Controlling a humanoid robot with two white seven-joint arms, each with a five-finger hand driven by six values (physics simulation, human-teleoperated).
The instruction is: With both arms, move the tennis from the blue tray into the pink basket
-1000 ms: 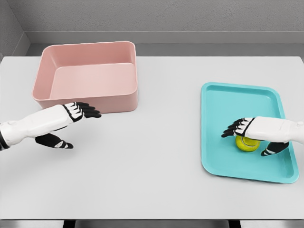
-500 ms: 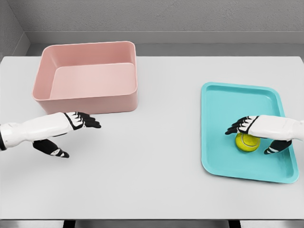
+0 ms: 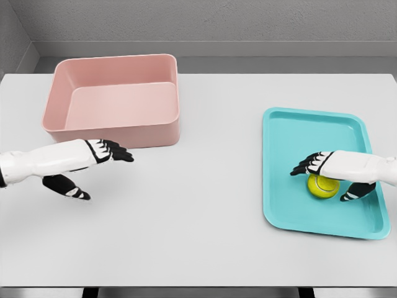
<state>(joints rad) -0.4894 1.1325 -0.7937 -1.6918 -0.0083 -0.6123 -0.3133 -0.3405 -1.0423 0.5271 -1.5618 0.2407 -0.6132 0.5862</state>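
Note:
A yellow-green tennis ball (image 3: 323, 188) lies in the blue tray (image 3: 298, 133) at the right of the table, just nearer than its middle. My right hand (image 3: 324, 179) rests just over the ball, fingers stretched left and thumb down at the ball's right side, open and not closed around it. The pink basket (image 3: 111, 130) stands at the far left with nothing in it. In front of the basket, low over the table, my left hand (image 3: 104, 174) is open, its fingers pointing right.
The white table (image 3: 205, 205) spans the whole view, with its front edge at the bottom. A grey wall runs along the back. A wide stretch of table separates the basket from the tray.
My right hand drifted slightly right, then back left over the ball, which stayed in place. The left hand dipped slightly toward me, then edged back toward the basket's front wall.

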